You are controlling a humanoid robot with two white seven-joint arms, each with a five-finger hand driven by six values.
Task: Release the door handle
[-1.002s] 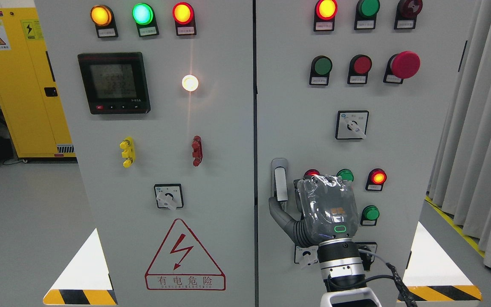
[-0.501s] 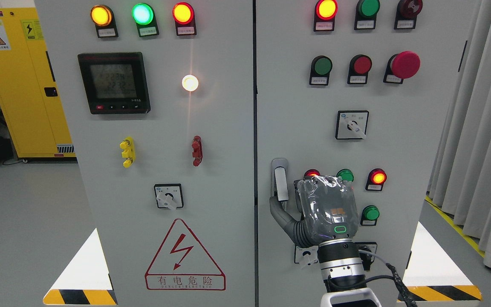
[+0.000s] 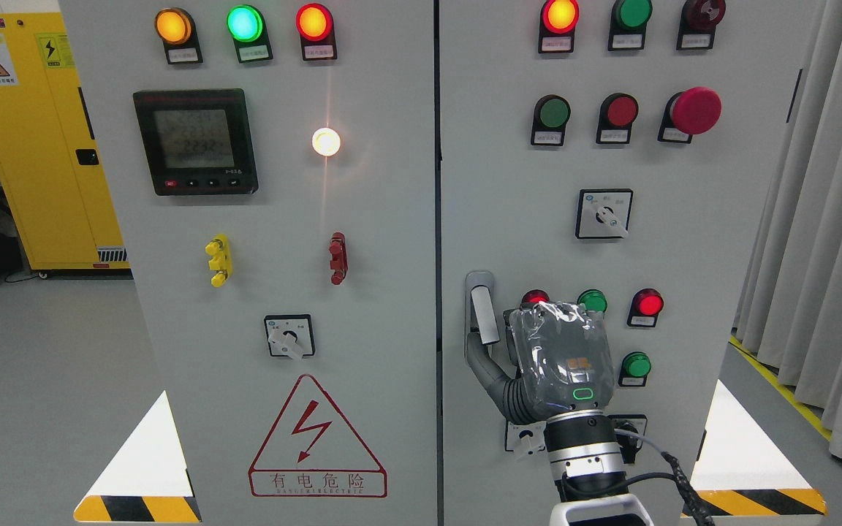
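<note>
Grey electrical cabinet [image 3: 362, 219] fills most of the head view, two doors split by a dark vertical seam near the middle. Left door: digital meter [image 3: 195, 142] with a lit display, three lit indicator lamps along the top (amber, green, red), a bright white lamp [image 3: 326, 142] right of the meter, a yellow terminal [image 3: 218, 260] and a red terminal [image 3: 337, 258] side by side lower down, a rotary switch [image 3: 289, 336] under them, and a red triangular lightning warning sign [image 3: 316, 438] at the bottom. Right door: a row of lamps across the top, a red mushroom button [image 3: 694, 110] at the right end of the second row, a selector switch [image 3: 604, 214] mid-door. Yellow safety cabinet [image 3: 33, 146] stands behind at far left; pale curtain [image 3: 823, 241] hangs at far right. Right hand [image 3: 552, 358] comes up from the bottom edge right of centre, grey back facing the camera under a clear plastic wrap, green ring lit near the wrist. It sits low on the right door, covering part of a cluster of small red and green lamps. Door handle [image 3: 482, 310], a slim silver upright lever, is mounted just right of the seam, immediately left of the hand. One grey digit, likely the thumb [image 3: 483, 365], reaches out leftward and curves up to touch the handle's lower end. Other fingers hidden behind the palm; cannot tell whether they are curled or spread, or whether the handle is gripped.
</note>
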